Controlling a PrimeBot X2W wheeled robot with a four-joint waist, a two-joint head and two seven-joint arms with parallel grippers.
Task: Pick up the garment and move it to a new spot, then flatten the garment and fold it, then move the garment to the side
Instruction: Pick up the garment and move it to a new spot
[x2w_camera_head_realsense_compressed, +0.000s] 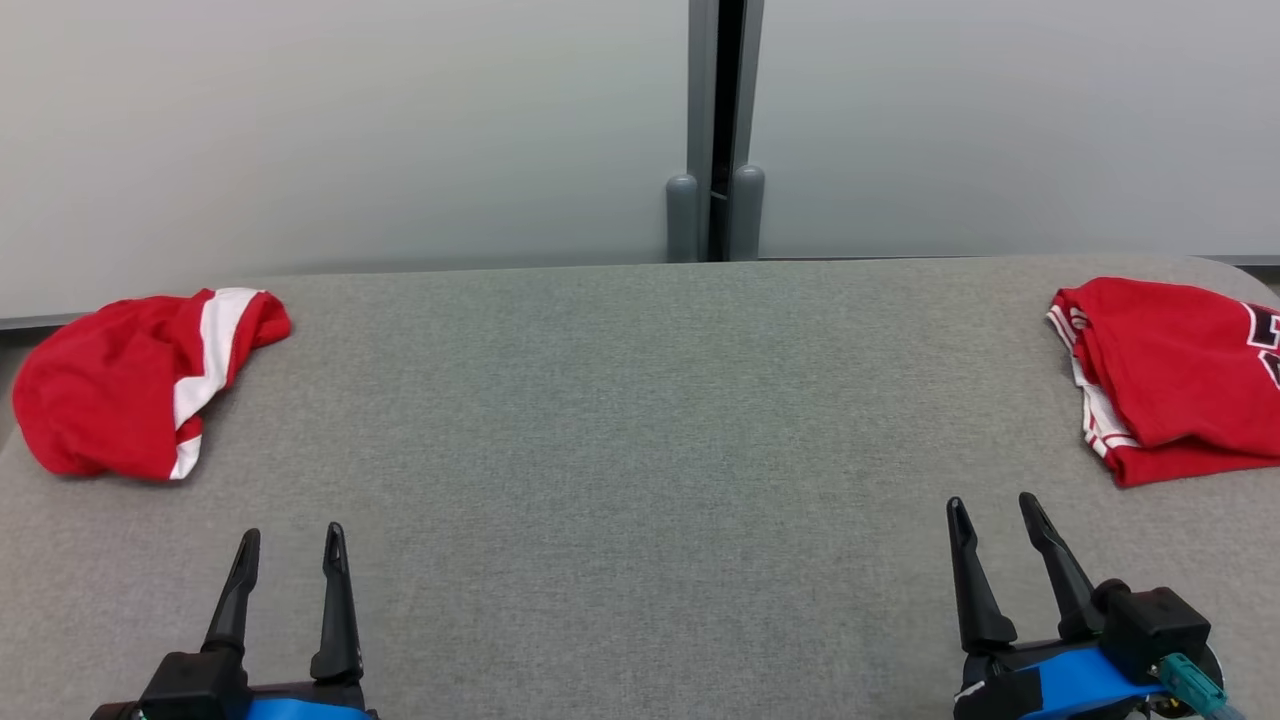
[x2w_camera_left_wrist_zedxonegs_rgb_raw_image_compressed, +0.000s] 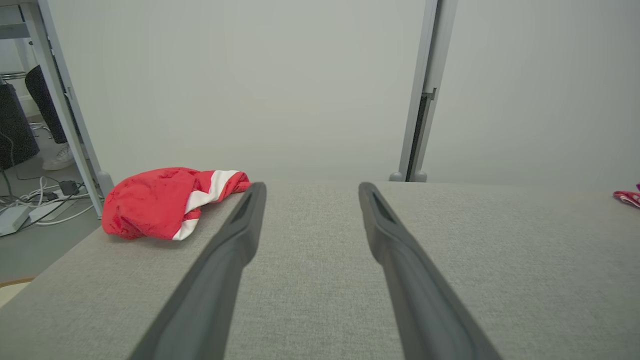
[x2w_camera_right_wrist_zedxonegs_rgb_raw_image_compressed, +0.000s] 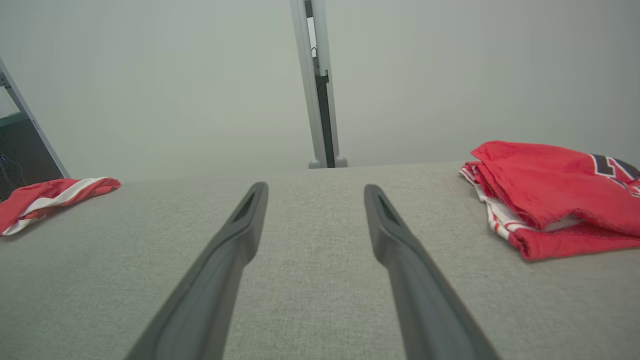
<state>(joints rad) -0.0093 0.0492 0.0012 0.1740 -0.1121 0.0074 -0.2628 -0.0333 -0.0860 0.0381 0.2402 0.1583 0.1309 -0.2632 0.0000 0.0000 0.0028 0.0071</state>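
A grey fabric worktop (x2w_camera_head_realsense_compressed: 640, 400) is spreading beneath pale wall panels (x2w_camera_head_realsense_compressed: 350, 130), a grey post (x2w_camera_head_realsense_compressed: 701, 100) standing behind its far edge. Past its left edge, what may be cables (x2w_camera_left_wrist_zedxonegs_rgb_raw_image_compressed: 50, 197) are lying on the floor (x2w_camera_left_wrist_zedxonegs_rgb_raw_image_compressed: 45, 245).

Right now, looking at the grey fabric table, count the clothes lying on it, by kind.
Crumpled red garment with a white stripe: 1
Folded red garment with striped white trim: 1
Total: 2

Left gripper (x2w_camera_left_wrist_zedxonegs_rgb_raw_image_compressed: 311, 188): jaws spread wide, nothing between them, low over the table.
Garment (x2w_camera_left_wrist_zedxonegs_rgb_raw_image_compressed: 160, 202): red, white stripe, bunched near table's left edge.
Table (x2w_camera_left_wrist_zedxonegs_rgb_raw_image_compressed: 525, 250): grey fabric top.
Floor, left: cables (x2w_camera_left_wrist_zedxonegs_rgb_raw_image_compressed: 45, 197).
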